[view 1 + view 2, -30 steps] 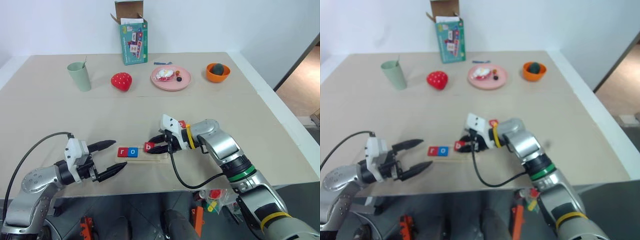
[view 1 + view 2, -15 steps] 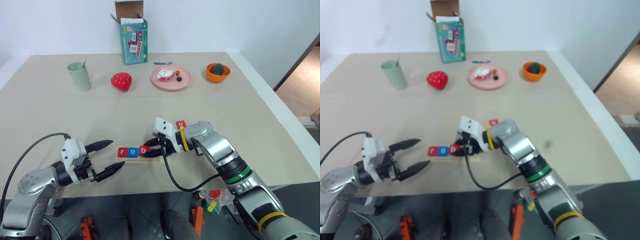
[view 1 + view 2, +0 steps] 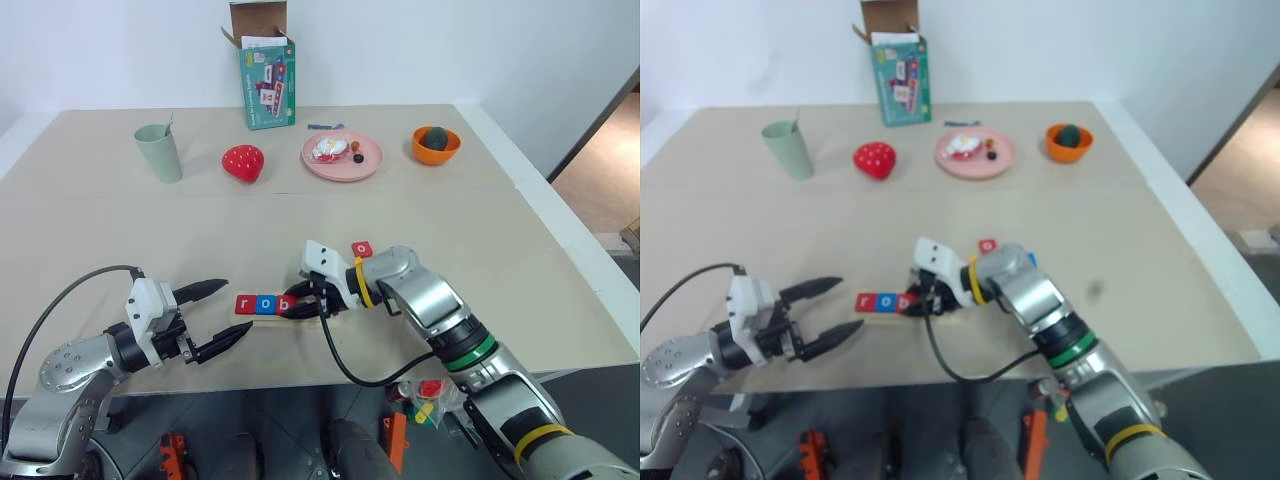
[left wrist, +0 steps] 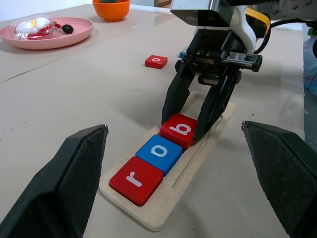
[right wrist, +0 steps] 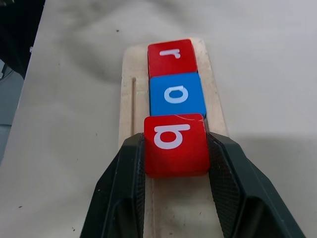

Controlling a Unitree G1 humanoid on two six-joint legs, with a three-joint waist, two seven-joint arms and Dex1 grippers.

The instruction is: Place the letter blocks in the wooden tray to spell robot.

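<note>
Left eye view: wooden tray near table's front edge, bare tabletop around it; left gripper wide open, empty, beside tray's end. Right wrist view: right gripper clamps red b block against blue o block, then red r block. Left wrist view: spare red o tile lies beyond tray.

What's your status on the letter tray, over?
Right gripper shut on red b block, seating it beside blue o in wooden tray. Left gripper open, clear. Red o block loose on table.
</note>
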